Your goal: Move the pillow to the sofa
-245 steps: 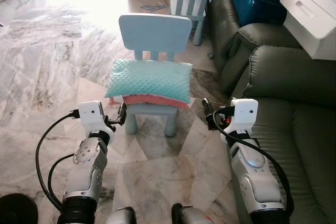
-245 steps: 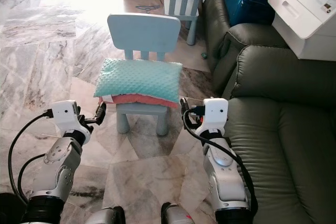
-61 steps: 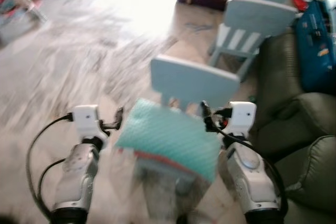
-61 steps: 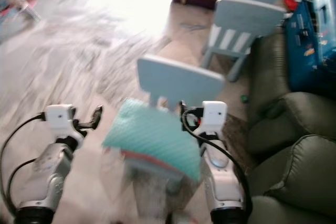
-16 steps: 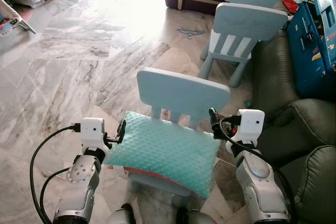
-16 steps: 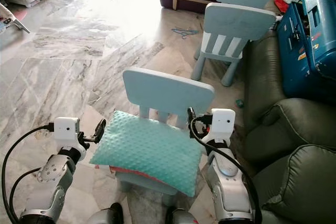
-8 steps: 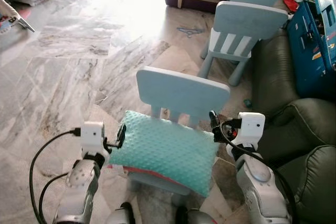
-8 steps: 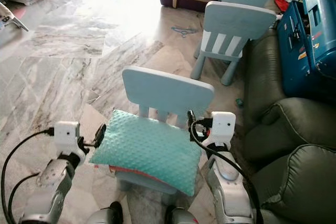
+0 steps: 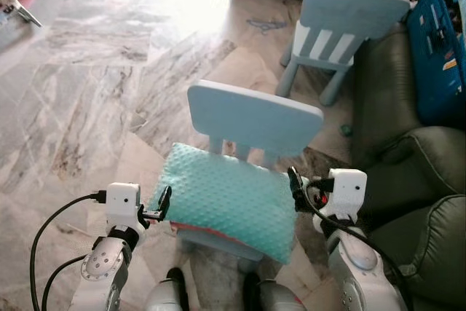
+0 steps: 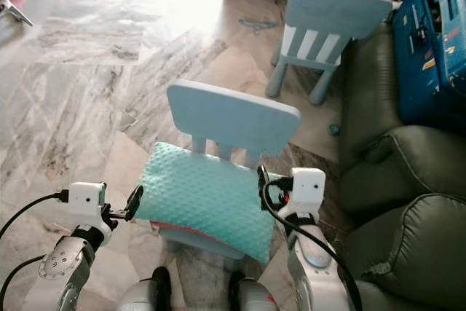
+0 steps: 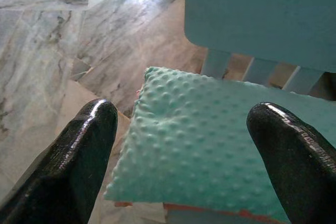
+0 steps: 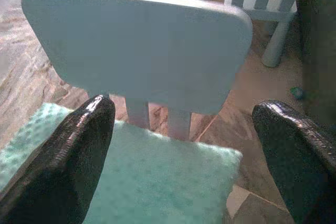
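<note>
Pillow: teal, dimpled-fabric rectangular pillow (image 9: 224, 199) lying on the seat of a pale blue plastic child's chair (image 9: 251, 119), over a coral-pink cushion (image 9: 196, 228).
Left claw (image 9: 164, 202): at the pillow's 9 o'clock edge, fingers (image 11: 73, 166) spread wide, holding nothing.
Right claw (image 9: 293, 180): at the pillow's 3 o'clock corner, wide open, empty.
Sofa: dark olive leather sofa (image 9: 422, 216), at 3 o'clock.
Wrist views: pillow bumps; chair backrest slats.
Floor: grey veined marble floor (image 9: 87, 71).

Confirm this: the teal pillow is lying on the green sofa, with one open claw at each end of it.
Wrong place. The teal pillow lies on the small blue chair, not the green sofa; the left eye view shows it. The left claw and right claw are indeed open at its ends.
</note>
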Robot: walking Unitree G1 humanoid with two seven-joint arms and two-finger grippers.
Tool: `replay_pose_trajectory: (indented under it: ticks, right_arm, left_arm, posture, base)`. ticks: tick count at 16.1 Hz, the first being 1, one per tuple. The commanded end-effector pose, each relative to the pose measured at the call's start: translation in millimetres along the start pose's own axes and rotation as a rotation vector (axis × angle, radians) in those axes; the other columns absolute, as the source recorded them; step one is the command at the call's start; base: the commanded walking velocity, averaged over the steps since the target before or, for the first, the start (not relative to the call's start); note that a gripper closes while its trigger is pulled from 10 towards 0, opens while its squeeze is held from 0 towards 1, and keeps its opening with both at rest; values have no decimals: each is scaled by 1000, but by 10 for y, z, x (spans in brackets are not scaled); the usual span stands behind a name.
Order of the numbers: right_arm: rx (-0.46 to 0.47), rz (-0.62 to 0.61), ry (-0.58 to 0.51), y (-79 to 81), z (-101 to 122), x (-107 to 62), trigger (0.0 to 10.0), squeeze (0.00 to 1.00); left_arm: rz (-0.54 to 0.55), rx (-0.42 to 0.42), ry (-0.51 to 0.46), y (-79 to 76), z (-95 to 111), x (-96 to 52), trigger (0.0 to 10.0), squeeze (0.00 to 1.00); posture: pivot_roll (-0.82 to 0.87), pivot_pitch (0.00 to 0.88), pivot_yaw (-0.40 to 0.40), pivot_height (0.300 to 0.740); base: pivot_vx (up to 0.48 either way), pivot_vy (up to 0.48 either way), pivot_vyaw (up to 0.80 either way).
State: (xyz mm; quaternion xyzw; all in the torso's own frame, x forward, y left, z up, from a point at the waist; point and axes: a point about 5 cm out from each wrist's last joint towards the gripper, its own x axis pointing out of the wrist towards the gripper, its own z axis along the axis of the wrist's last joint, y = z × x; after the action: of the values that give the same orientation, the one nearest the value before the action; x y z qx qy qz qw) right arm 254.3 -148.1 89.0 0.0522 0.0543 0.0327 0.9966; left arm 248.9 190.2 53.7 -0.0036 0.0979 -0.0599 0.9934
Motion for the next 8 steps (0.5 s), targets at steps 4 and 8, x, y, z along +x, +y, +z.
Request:
replay_pose_trajectory:
  ticks: [4, 8]
  right_arm:
    - [1, 5, 30, -18, -38, -109, 10000, 0]
    - [4, 11, 38, 0, -38, -123, 10000, 0]
  left_arm:
    - [2, 12, 30, 38, -43, -73, 10000, 0]
    - [-1, 8, 31, 24, -29, -73, 10000, 0]
  posture:
    - [-80, 317, -39, 740]
    - [-84, 325, -36, 740]
  base:
    - [0, 0, 0]
    - [0, 0, 0]
